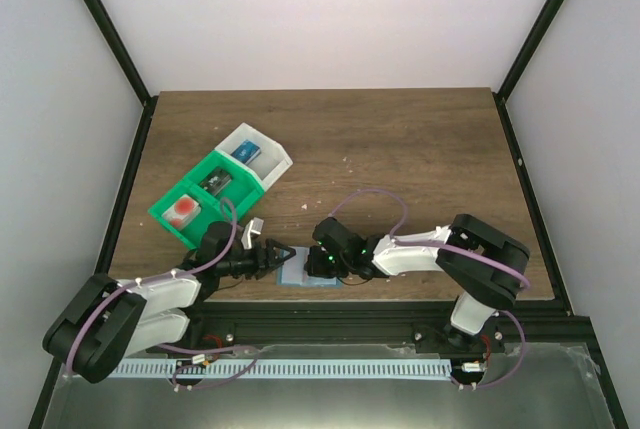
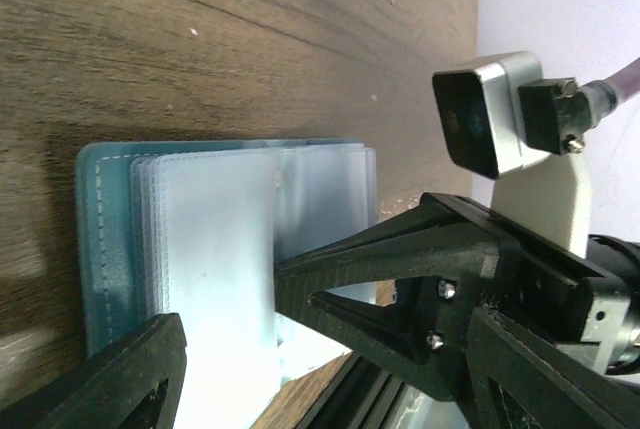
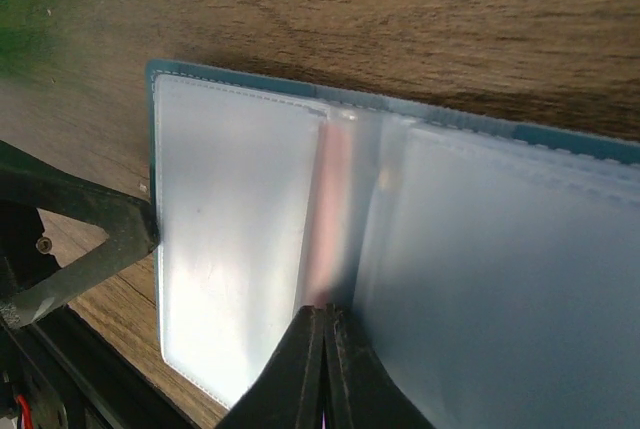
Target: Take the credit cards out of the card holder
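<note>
The card holder (image 1: pixel 305 277) lies open near the table's front edge, teal outside with pale clear pockets (image 2: pixel 215 239) (image 3: pixel 235 239). My left gripper (image 1: pixel 283 256) (image 2: pixel 215 324) is open, one fingertip (image 2: pixel 300 284) resting on the holder's left pocket page. My right gripper (image 1: pixel 318 267) (image 3: pixel 326 317) is shut at the holder's fold, pinching the near edge of a thin pinkish credit card (image 3: pixel 330 199) that stands edge-on between the pages. Another credit card (image 1: pixel 183 209), white with a red spot, lies in the green tray.
A green-and-white compartment tray (image 1: pixel 255 177) sits at the back left, holding small items. The table's front edge and black rail (image 1: pixel 330 304) run just in front of the holder. The left finger (image 3: pixel 95 239) touches the holder's left edge in the right wrist view.
</note>
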Action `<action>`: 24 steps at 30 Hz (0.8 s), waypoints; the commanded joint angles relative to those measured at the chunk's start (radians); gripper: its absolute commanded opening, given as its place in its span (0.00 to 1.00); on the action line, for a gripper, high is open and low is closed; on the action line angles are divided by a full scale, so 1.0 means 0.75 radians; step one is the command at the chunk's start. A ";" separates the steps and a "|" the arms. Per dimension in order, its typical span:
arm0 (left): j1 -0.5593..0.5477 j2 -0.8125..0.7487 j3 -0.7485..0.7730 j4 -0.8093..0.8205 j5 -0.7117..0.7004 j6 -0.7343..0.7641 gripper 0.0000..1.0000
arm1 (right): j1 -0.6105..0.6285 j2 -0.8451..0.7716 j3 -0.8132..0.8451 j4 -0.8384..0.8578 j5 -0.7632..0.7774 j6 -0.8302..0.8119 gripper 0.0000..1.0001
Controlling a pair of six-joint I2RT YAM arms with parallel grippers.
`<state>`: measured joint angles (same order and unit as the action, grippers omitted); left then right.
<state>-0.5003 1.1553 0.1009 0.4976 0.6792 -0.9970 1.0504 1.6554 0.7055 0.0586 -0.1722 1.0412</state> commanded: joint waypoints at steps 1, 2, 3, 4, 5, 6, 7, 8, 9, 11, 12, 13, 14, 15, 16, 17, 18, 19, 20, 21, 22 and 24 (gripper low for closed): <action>-0.007 -0.001 0.028 -0.054 -0.010 0.072 0.79 | 0.013 0.026 -0.028 -0.039 -0.005 0.002 0.02; -0.006 -0.005 0.029 -0.059 -0.010 0.074 0.80 | 0.013 0.026 -0.028 -0.038 -0.006 0.000 0.02; -0.008 -0.011 0.029 -0.063 -0.011 0.077 0.80 | 0.013 0.026 -0.031 -0.037 -0.006 0.001 0.02; -0.008 -0.016 0.028 -0.068 -0.016 0.078 0.81 | 0.013 0.026 -0.032 -0.037 -0.007 0.000 0.02; -0.008 -0.023 0.027 -0.077 -0.022 0.081 0.81 | 0.012 0.025 -0.031 -0.034 -0.007 0.000 0.02; -0.008 -0.027 0.027 -0.086 -0.026 0.083 0.82 | 0.013 0.026 -0.032 -0.034 -0.007 0.001 0.02; -0.008 -0.031 0.026 -0.088 -0.026 0.086 0.82 | 0.013 0.025 -0.031 -0.032 -0.007 0.000 0.02; -0.009 -0.032 0.025 -0.087 -0.024 0.086 0.82 | 0.013 0.026 -0.031 -0.031 -0.007 -0.001 0.02; -0.006 -0.031 0.027 -0.087 -0.021 0.088 0.82 | 0.013 0.028 -0.031 -0.031 -0.008 -0.001 0.02; -0.007 -0.025 0.024 -0.076 -0.013 0.081 0.82 | 0.013 0.030 -0.030 -0.031 -0.011 -0.002 0.02; -0.008 -0.023 0.022 -0.068 -0.010 0.076 0.82 | 0.013 0.032 -0.031 -0.028 -0.012 -0.003 0.02; -0.007 -0.020 0.020 -0.060 -0.007 0.069 0.82 | 0.013 0.033 -0.032 -0.026 -0.012 -0.002 0.02; -0.008 -0.016 0.013 -0.043 -0.003 0.060 0.82 | 0.013 0.034 -0.034 -0.023 -0.014 -0.001 0.02; -0.007 -0.011 0.007 -0.023 0.001 0.051 0.83 | 0.013 0.034 -0.034 -0.023 -0.015 -0.002 0.02; -0.006 -0.007 0.001 -0.007 0.007 0.041 0.83 | 0.013 0.033 -0.035 -0.023 -0.014 -0.002 0.02; -0.007 0.000 -0.001 0.004 0.011 0.037 0.83 | 0.013 0.030 -0.036 -0.022 -0.014 -0.001 0.02; -0.008 0.006 0.000 0.011 0.015 0.035 0.83 | 0.013 0.028 -0.035 -0.021 -0.013 -0.001 0.02; -0.007 0.010 0.000 0.017 0.018 0.036 0.83 | 0.013 0.027 -0.035 -0.021 -0.013 -0.003 0.02; -0.006 0.013 0.001 0.021 0.024 0.035 0.83 | 0.013 0.026 -0.036 -0.021 -0.013 -0.004 0.02; -0.007 0.016 0.001 0.027 0.028 0.034 0.83 | 0.013 0.028 -0.036 -0.022 -0.013 -0.004 0.02; -0.008 0.016 -0.001 0.033 0.033 0.031 0.83 | 0.012 0.028 -0.035 -0.020 -0.013 -0.004 0.02; -0.008 0.014 -0.001 0.040 0.034 0.028 0.83 | 0.012 0.030 -0.038 -0.016 -0.016 -0.003 0.02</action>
<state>-0.5003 1.1622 0.1043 0.4732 0.6792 -0.9695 1.0504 1.6554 0.7036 0.0628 -0.1741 1.0409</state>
